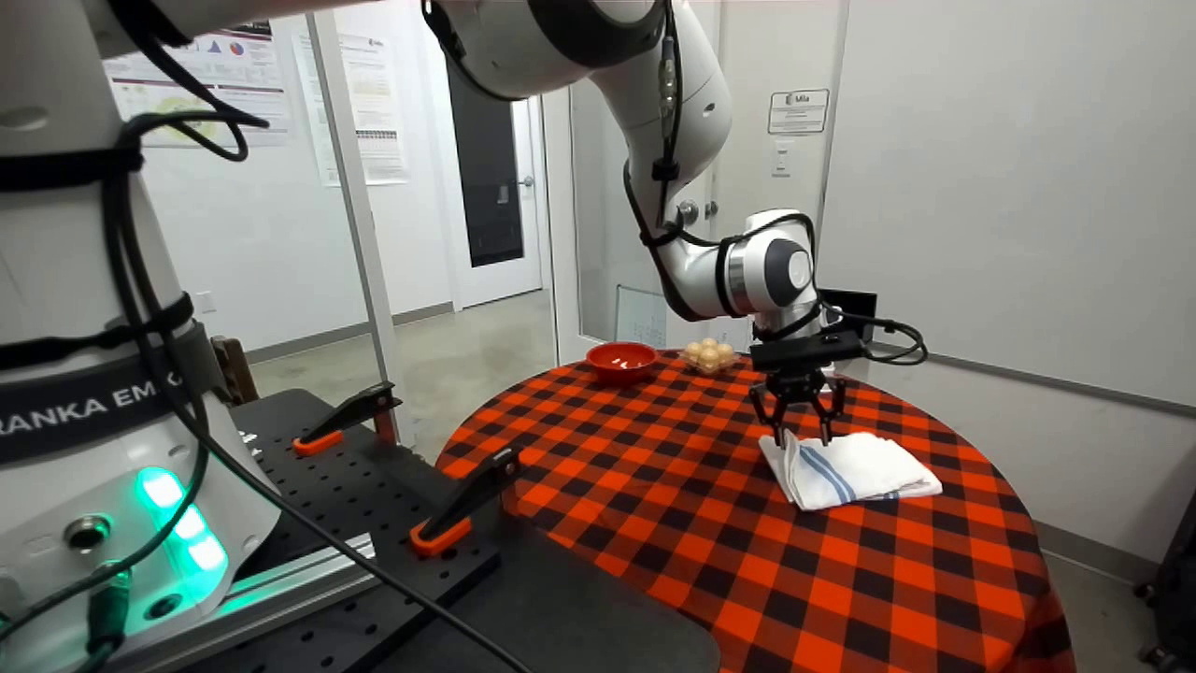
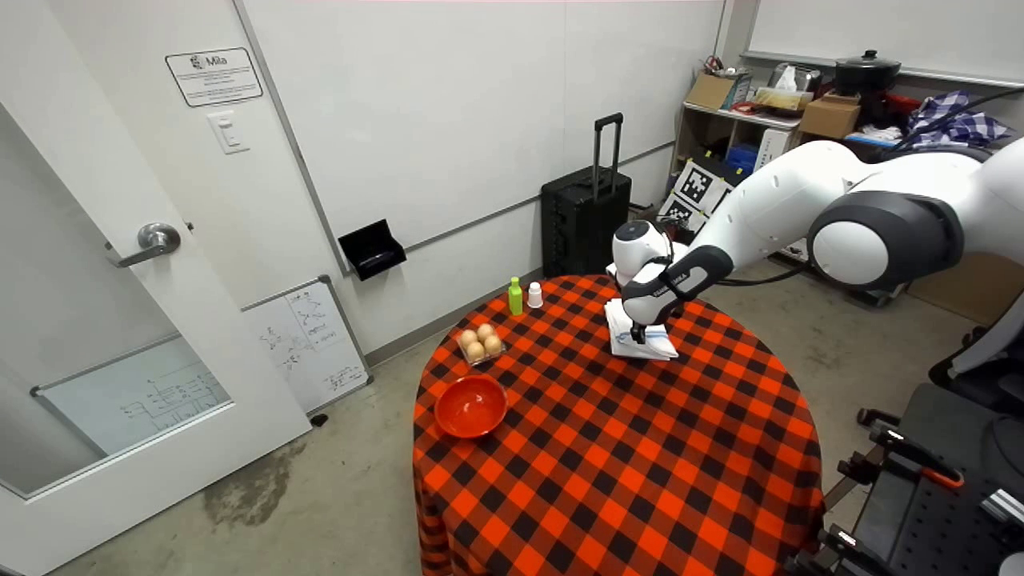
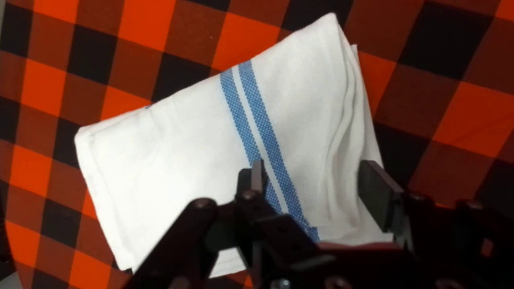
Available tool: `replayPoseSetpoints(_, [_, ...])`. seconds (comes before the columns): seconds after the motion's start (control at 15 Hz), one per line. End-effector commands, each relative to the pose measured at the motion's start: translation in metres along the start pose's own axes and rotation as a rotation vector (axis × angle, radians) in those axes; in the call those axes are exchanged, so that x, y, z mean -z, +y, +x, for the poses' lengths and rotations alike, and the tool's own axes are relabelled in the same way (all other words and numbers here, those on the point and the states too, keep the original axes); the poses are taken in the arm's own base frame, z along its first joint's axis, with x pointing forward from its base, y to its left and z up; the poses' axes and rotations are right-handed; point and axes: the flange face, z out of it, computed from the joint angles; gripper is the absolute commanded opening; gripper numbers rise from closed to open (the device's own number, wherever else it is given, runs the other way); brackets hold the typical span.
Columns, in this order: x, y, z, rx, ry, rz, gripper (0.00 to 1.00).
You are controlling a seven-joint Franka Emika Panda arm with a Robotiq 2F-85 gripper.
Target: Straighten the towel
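The towel is white with two blue stripes and lies folded on the table, in both exterior views (image 1: 878, 467) (image 2: 658, 344) and in the wrist view (image 3: 168, 160). Its layers are uneven, with loose wavy folds along the edge on the right in the wrist view. My gripper (image 1: 802, 439) is open just over the towel, pointing down. In the wrist view the gripper (image 3: 315, 178) has one finger over the blue stripes and one by the loose folded edge. Nothing is held between the fingers. Whether the fingertips touch the cloth, I cannot tell. The gripper's body hides the towel's near part.
The round table has a red and black checked cloth (image 1: 654, 505). A red bowl (image 2: 470, 408) and a clear tray of eggs (image 2: 481, 344) stand on it. A green bottle (image 2: 515, 298) and a white bottle (image 2: 535, 295) stand near its edge.
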Motion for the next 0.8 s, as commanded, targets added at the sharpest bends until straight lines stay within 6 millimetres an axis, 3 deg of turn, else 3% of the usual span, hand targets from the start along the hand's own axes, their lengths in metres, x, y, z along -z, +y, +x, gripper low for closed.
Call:
replayPoseSetpoints(0.0, [-0.002,-0.001,-0.002,0.019,-0.016,0.039,0.88])
replayPoseSetpoints(0.07, [-0.003,-0.002,-0.002,0.02,-0.018,0.045,0.51])
replayPoseSetpoints(0.2, [-0.005,-0.005,-0.002,0.023,-0.023,0.054,0.54])
replayPoseSetpoints(0.67, [-0.012,-0.017,-0.002,0.042,-0.038,0.086,0.01])
replayPoseSetpoints(0.73, [-0.012,-0.017,-0.002,0.043,-0.039,0.09,0.0])
